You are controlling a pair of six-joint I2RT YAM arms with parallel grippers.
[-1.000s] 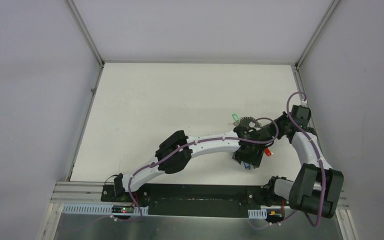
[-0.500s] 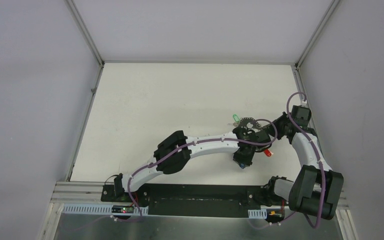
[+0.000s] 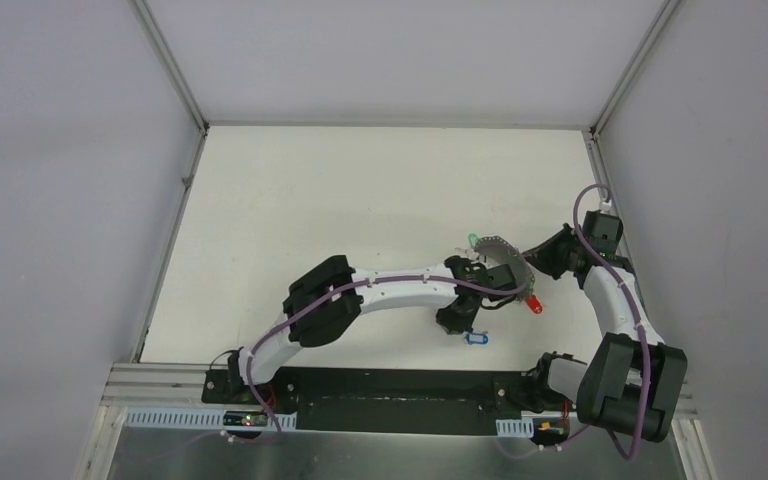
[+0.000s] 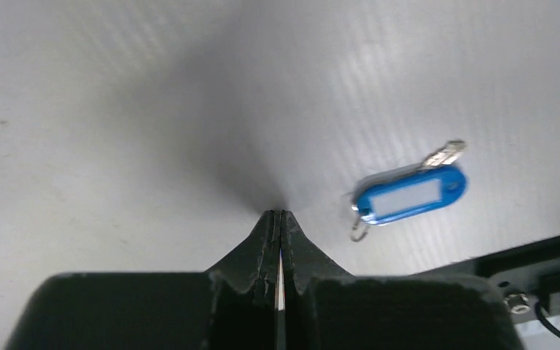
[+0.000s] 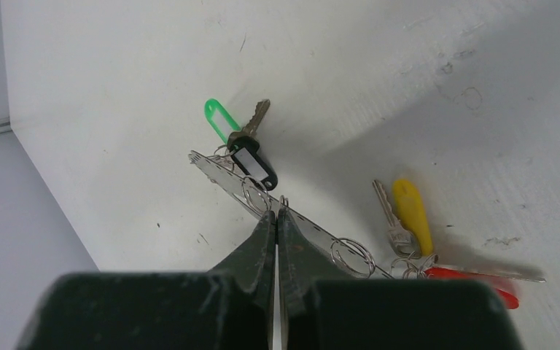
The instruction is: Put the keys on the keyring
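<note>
The keyring [image 5: 313, 232] appears edge-on in the right wrist view as a grey strip running from centre-left to lower right, with small split rings along its rim. The right fingers [image 5: 272, 222] are closed on that rim near its middle, gripping it above the white tabletop [image 3: 310, 200]. The green-tagged key [image 5: 219, 117] and black-tagged key [image 5: 255, 166] sit at the strip's upper-left end. The yellow-tagged key [image 5: 413, 215] and red-tagged key [image 5: 499, 294] lie at its lower-right end. The black tag carries a white label insert on which no writing is legible. In the left wrist view, the blue-tagged key [image 4: 408, 195], with a similar white insert, lies flat on the tabletop to the right of the left fingers [image 4: 273, 222], apart from them. These fingers are closed tip to tip.
</note>
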